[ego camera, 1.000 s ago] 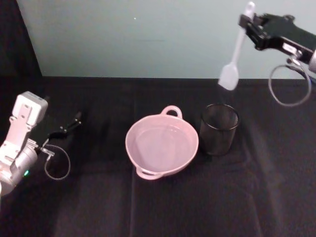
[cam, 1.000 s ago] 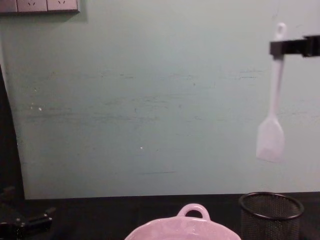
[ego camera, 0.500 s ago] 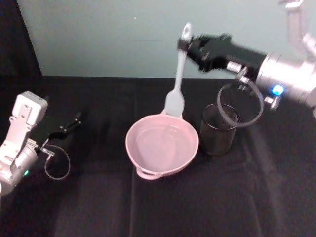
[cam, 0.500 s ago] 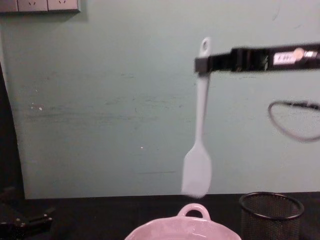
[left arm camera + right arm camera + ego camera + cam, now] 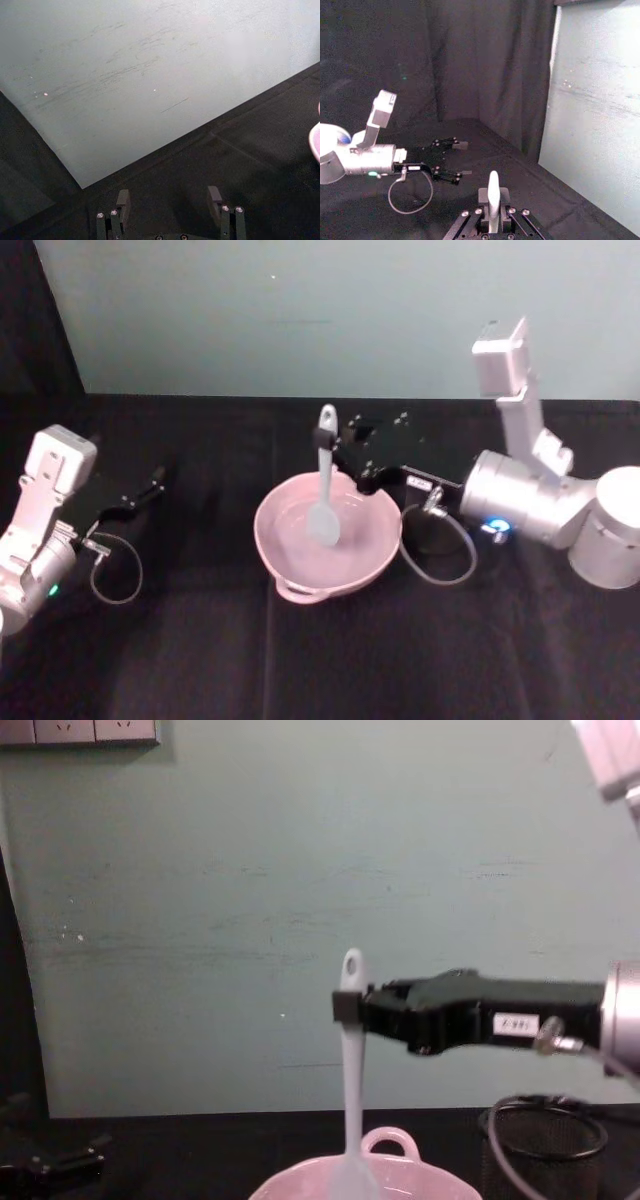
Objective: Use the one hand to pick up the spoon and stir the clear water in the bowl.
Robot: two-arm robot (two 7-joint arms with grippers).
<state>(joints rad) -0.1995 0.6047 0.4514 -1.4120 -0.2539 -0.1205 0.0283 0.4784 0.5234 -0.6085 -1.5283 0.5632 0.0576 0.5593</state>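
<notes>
Right gripper (image 5: 334, 443) reaches in from the right, low over the black table (image 5: 200, 640), its fingers pinching the white spoon (image 5: 324, 495) high on the handle, just under the oval hole. The spoon hangs nearly upright, flat head down inside the pink bowl (image 5: 268, 545) at the middle of the table. In the chest view the head dips below the rim, and it sits against the clear water (image 5: 290, 530); how deep, hard to tell. A black mesh cup (image 5: 545, 1140) stands just right of the bowl, behind the arm's cable loop. Over on the left, the left gripper (image 5: 150, 485) rests on the table, well apart from the bowl, fingers spread with nothing between them.
</notes>
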